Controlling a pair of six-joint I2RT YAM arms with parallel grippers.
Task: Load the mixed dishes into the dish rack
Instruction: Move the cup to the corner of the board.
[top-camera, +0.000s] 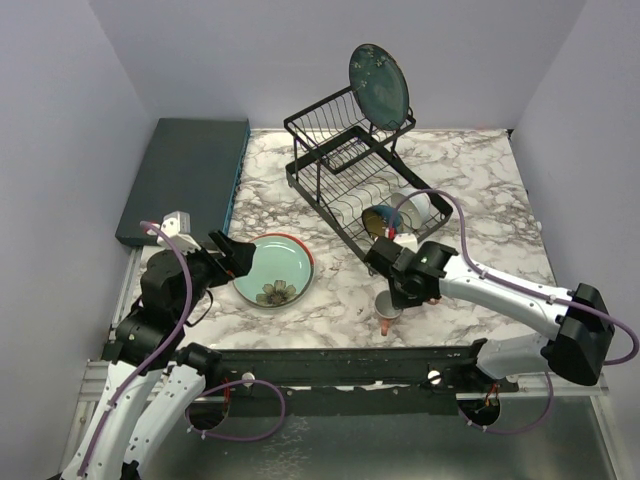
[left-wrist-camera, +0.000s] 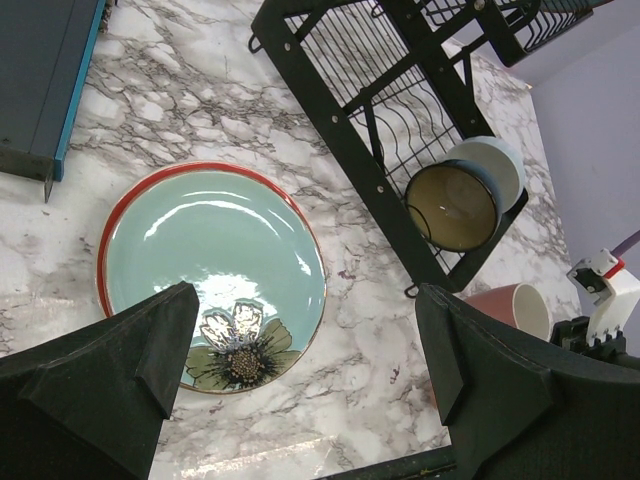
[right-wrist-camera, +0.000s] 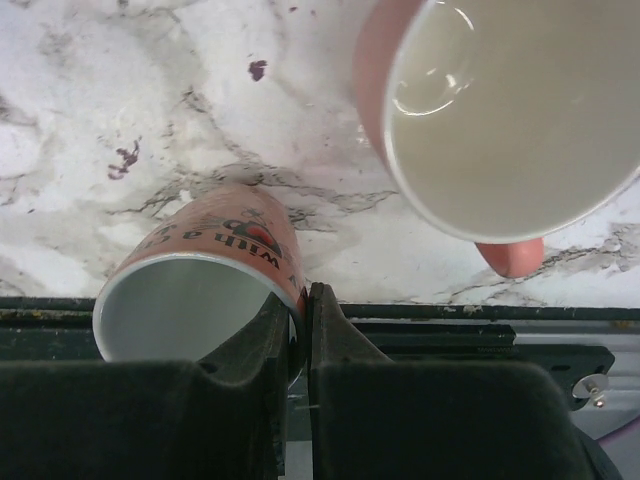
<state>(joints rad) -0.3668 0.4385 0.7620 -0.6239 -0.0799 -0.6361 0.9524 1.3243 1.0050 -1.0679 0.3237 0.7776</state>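
Right pincer (right-wrist-camera: 300, 300) nipped shut on the rim of a pink mug (right-wrist-camera: 200, 270), just off the near end of the dish rack (top-camera: 320, 195).

At the rack's far top corner the dark teal plate (top-camera: 380, 85) leans upright; the red-and-teal plate (left-wrist-camera: 200, 250) lies flat on the tabletop (top-camera: 470, 190) to the rack's left, with the left pincer (left-wrist-camera: 305, 300) spread wide above it and holding nothing; the dark cream-lined bowl (left-wrist-camera: 455, 205) and the white bowl (left-wrist-camera: 495, 160) rest on their sides in the rack's near end; a second mug (right-wrist-camera: 510, 110) stands just beside the held one. As I judge it, the grip takes only one thin wall, so the mug may swing or slip when raised; a swing could topple the second mug; the bowls crowd the rack's near end, so a low approach could clip wire or bowl.
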